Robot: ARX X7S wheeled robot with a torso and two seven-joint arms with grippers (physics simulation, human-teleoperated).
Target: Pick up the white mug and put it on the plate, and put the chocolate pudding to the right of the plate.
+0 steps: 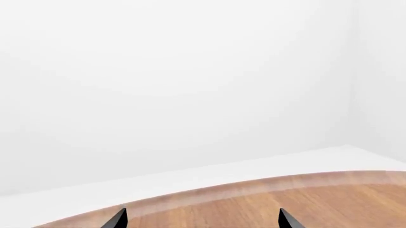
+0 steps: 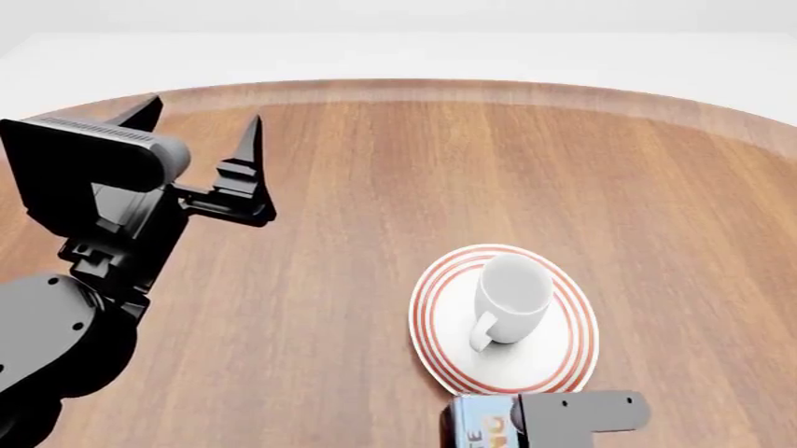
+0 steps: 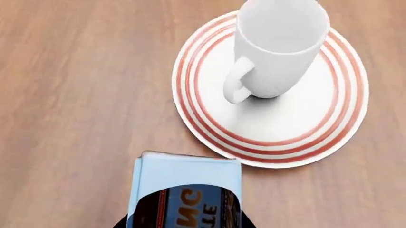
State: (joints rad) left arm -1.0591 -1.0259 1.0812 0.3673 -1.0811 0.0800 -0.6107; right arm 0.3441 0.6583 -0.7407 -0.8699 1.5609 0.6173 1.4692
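We see the round wooden worktop [image 2: 373, 187] spread under both arms. Our left end effector [image 2: 205, 149] hangs high at the left with its fingers spread wide and nothing between them; its own camera shows only two dark tips over the far edge, so we judge this arm idle.

The plate [image 2: 561, 359] lies near the front, right of centre, and the white mug [image 2: 509, 299] stands upright on it, handle toward us: that half looks done.

The chocolate pudding [image 3: 187, 190] sits just beside the plate's near rim. The right end effector [image 2: 566, 415] is over it, and grips it. Only the right wrist view shows the carton's pale blue top clearly.
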